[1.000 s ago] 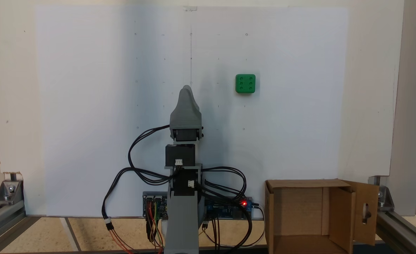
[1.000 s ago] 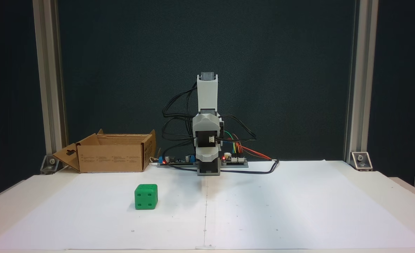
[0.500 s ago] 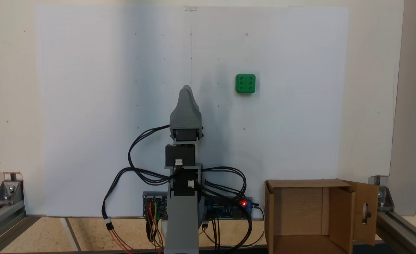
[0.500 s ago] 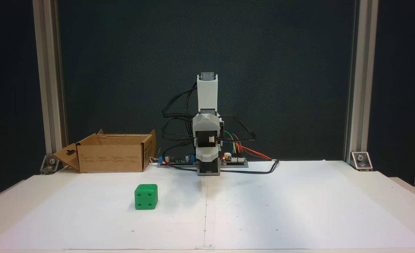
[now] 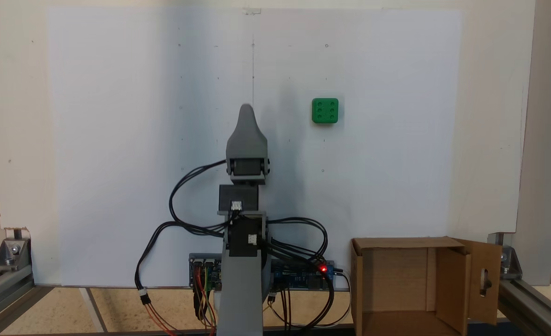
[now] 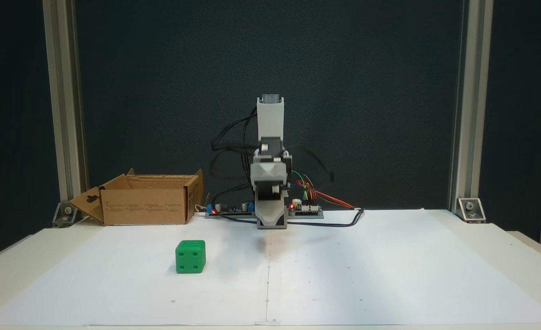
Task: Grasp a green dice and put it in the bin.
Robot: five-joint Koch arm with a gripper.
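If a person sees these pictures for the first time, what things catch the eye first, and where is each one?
The green dice stands out most: a bright cube alone on the white paper, six pips up, to the right of the arm in the view from behind the arm. Next comes the grey arm at the middle, trailing black cables, its gripper pointing over the sheet. The bin, an open brown cardboard box, sits beside the arm's base, apart from the dice.

The table (image 5: 18, 140) carried a broad white paper sheet (image 5: 116, 93) across its top. On the sheet sat the green dice (image 5: 325, 111) — toward 1 o'clock in the top-down fixed view. The bin (image 5: 406, 284) stood at 5 o'clock, at the sheet's edge — the circuit boards (image 5: 303, 275) at 6.
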